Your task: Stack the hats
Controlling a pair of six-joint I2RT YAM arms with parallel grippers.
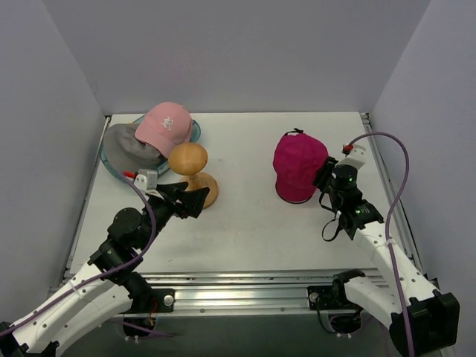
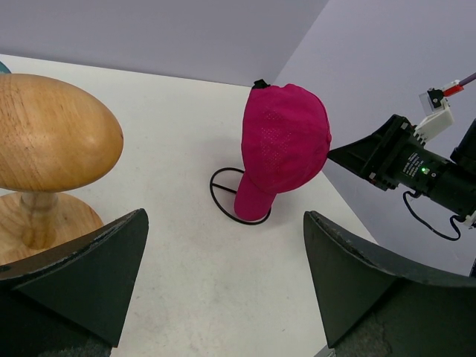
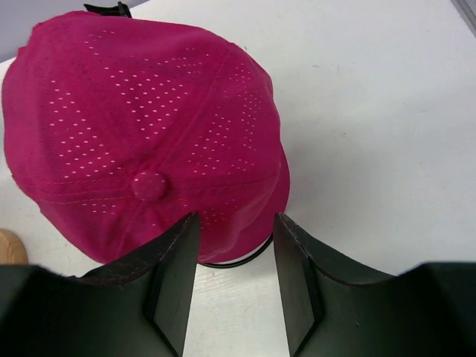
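Observation:
The magenta cap sits on a black wire ring at the right of the table. My right gripper is at the cap's right side. In the right wrist view the cap fills the left of the frame, and my right gripper has its jaws apart at the cap's lower rim. The light pink cap and the grey cap lie in the teal tub at the back left. My left gripper is open and empty by the wooden hat stand. The yellow-orange bucket hat is out of view.
The round-topped wooden hat stand stands just ahead of my left gripper and shows at the left of the left wrist view. Grey walls close in the table on three sides. A metal rail runs along the near edge.

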